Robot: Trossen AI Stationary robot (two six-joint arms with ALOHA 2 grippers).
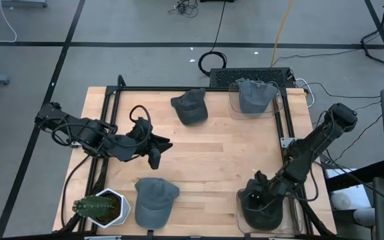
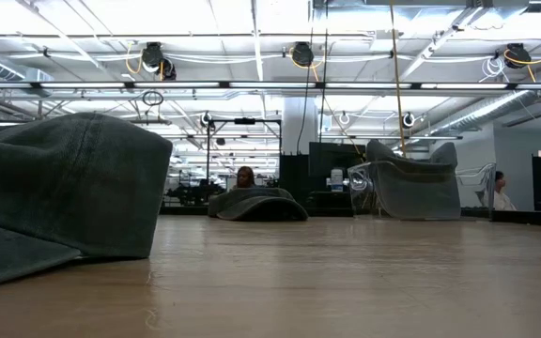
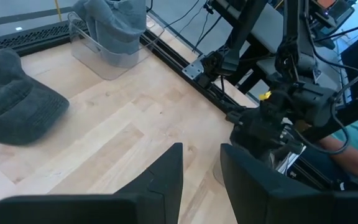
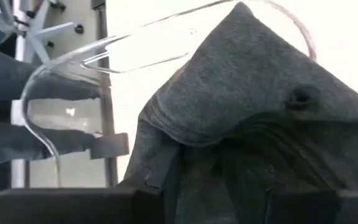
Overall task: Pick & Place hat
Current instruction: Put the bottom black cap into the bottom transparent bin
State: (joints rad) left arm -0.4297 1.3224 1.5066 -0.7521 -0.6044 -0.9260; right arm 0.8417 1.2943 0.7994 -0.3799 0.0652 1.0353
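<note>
While my right gripper (image 1: 257, 200) sits low over the dark hat (image 4: 253, 124) in the near clear bin (image 1: 292, 223), it is part open, not yet clenched on the cloth. Lifting once it's clenched may drag the hat out. My left gripper (image 3: 201, 180) hovers parted, empty. The high view and the right wrist view show the bin's rim beside the hat.

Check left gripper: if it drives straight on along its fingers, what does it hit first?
Probably nothing on the table: bare wood lies ahead of the left gripper. Further along that line sits the right arm at the table's edge, though depth is hard to judge.
</note>
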